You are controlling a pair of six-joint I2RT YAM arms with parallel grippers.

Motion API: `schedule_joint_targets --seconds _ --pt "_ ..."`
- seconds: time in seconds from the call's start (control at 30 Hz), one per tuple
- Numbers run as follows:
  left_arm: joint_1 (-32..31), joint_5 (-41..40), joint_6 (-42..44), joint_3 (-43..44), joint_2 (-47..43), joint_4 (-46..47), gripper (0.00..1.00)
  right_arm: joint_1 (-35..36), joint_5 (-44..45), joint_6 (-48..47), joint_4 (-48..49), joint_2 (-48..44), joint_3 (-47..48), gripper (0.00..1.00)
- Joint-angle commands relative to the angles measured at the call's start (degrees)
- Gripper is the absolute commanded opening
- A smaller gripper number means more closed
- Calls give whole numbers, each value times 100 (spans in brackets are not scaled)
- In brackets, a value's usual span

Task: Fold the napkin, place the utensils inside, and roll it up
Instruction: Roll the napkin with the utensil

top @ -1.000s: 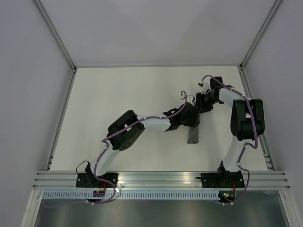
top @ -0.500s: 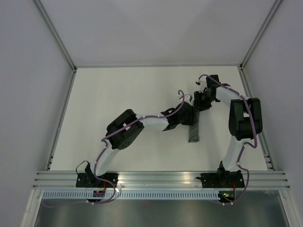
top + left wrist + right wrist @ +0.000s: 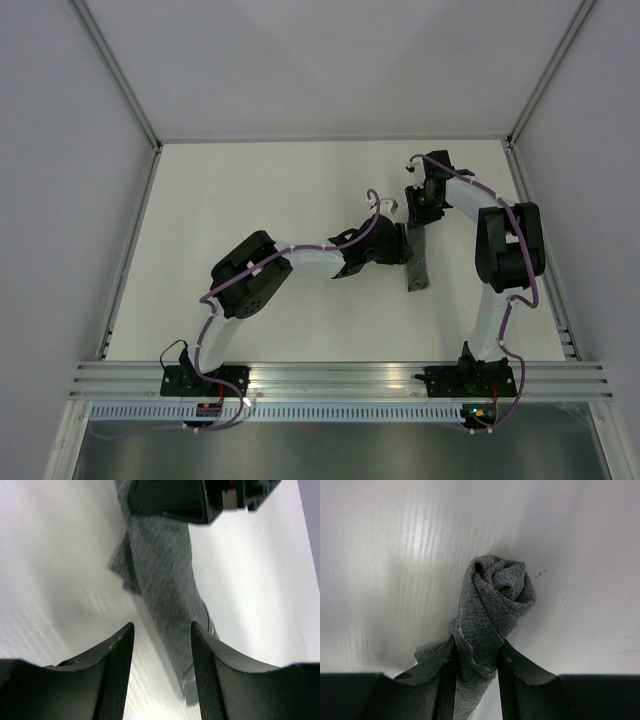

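A: Jaws, R vs. L?
B: R gripper clamped on one end of the rolled napkin; L gripper parted, holding nothing.
A: Napkin loc.?
B: Lying on table, right of centre.

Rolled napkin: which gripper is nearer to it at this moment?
Right. The right gripper clamps the napkin between its fingers at the roll's far end. The left gripper sits open beside the roll's left side, with the cloth ahead of its fingers, not between them.
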Motion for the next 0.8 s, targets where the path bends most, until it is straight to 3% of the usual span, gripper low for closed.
schedule_joint_targets --seconds 0.0,0.77 --pt "60 60 234 -193 -567 267 55 18 1173 -178 124 259 316 24" --pt "358 -142 541 -1213 -2229 -155 55 562 3476 -802 316 1516 1740 25"
